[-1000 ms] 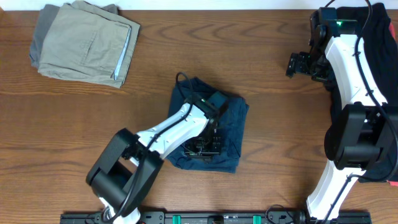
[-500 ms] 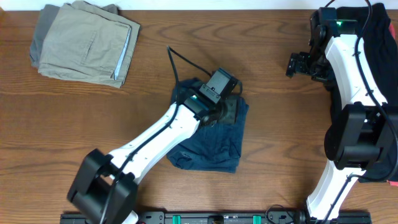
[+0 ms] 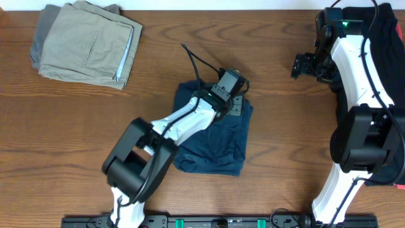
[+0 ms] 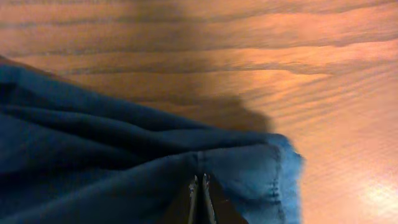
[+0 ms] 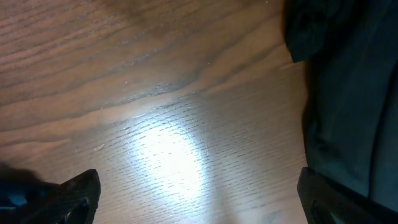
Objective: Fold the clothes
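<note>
Your left claw [image 3: 235, 105] is closed, its tips pressed together at the far right corner of the navy shorts [image 3: 218, 142], which lie rumpled in the middle of the desk [image 3: 285, 139]. Your right claw [image 3: 304, 65] hangs wide open over bare wood, just beside the black garment [image 3: 387, 44]. The folded khaki shorts [image 3: 88, 44] sit at the far left corner.

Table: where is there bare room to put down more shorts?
Bare wood lies between the navy shorts and the right arm, and left of the navy shorts below the khaki shorts. Crowded: the middle, under the left arm, and the right edge with the black garment.
</note>
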